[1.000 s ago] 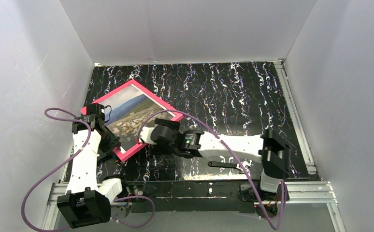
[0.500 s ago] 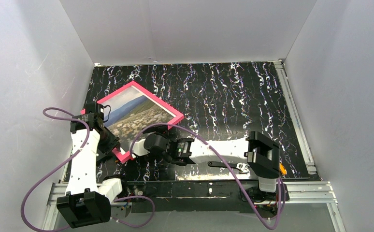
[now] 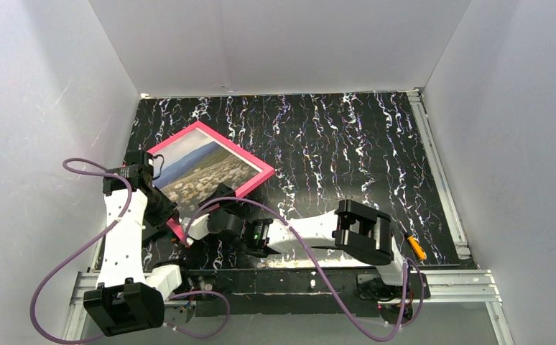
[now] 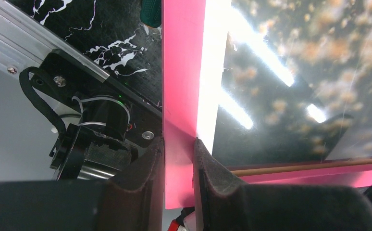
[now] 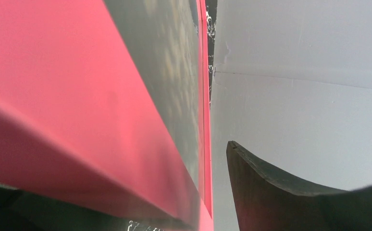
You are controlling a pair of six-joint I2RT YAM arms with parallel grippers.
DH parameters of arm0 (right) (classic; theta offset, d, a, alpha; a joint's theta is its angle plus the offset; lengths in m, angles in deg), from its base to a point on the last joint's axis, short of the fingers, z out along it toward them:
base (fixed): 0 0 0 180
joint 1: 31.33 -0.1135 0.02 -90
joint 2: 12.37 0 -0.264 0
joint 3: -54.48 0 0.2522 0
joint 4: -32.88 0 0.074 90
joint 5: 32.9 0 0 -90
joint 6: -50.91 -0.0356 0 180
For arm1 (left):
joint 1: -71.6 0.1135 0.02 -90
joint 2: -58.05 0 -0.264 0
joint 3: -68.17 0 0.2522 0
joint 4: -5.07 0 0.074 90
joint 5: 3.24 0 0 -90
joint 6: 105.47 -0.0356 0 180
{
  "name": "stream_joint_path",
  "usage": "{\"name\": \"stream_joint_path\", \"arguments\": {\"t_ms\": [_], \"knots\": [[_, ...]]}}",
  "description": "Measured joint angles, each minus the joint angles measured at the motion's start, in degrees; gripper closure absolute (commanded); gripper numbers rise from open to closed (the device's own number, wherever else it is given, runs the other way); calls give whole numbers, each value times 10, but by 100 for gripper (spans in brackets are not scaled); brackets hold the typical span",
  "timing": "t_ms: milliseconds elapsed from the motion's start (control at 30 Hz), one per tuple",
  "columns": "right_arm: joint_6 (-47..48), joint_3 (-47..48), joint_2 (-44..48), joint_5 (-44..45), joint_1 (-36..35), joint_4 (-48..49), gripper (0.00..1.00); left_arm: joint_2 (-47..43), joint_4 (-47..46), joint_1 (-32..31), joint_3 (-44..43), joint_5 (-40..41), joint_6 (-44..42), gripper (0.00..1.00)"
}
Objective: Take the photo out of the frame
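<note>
At the worktop's [image 3: 332,144] left: frame [image 3: 239,149] pinched by 1 gripper, photo [image 3: 203,169] inside it.
Left gripper [image 4: 178,144] is clamped narrow on the pink border, probably to steady the frame, which seems tilted up off the worktop, while the other arm works. Right gripper [image 3: 205,219] sits partway along the near-right side with its jaws apart astride the border, 1 finger [image 5: 270,192] clear of it, gripping nothing. The photo lies face up under a reflective front; the back is hidden, so removal looks not yet begun.
</note>
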Motion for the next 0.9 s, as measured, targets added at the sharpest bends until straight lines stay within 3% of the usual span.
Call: {"name": "stream_joint_path", "arguments": {"t_ms": [67, 100, 167, 333, 367, 467, 733, 900], "knots": [[5, 0, 0, 0, 0, 8, 33, 0, 2, 0, -4, -2, 2, 100], [6, 0, 0, 0, -1, 9, 37, 0, 4, 0, -6, -3, 3, 94], [8, 0, 0, 0, -3, 17, 43, 0, 7, 0, -12, -3, 6, 70], [8, -7, 6, -2, -12, 23, 57, -2, 4, 0, -28, -27, 8, 39], [10, -7, 6, -3, -14, 20, 64, -3, 3, 0, -35, -35, 8, 32], [17, -14, 7, -3, -15, 9, 74, -9, -3, -1, -55, -54, 6, 4], [-25, -34, 35, 1, -18, 4, 87, -23, -2, -2, -128, -82, -16, 2], [-104, -43, 91, -1, -18, -59, 99, -16, 8, -11, -219, -109, -51, 2]]}}
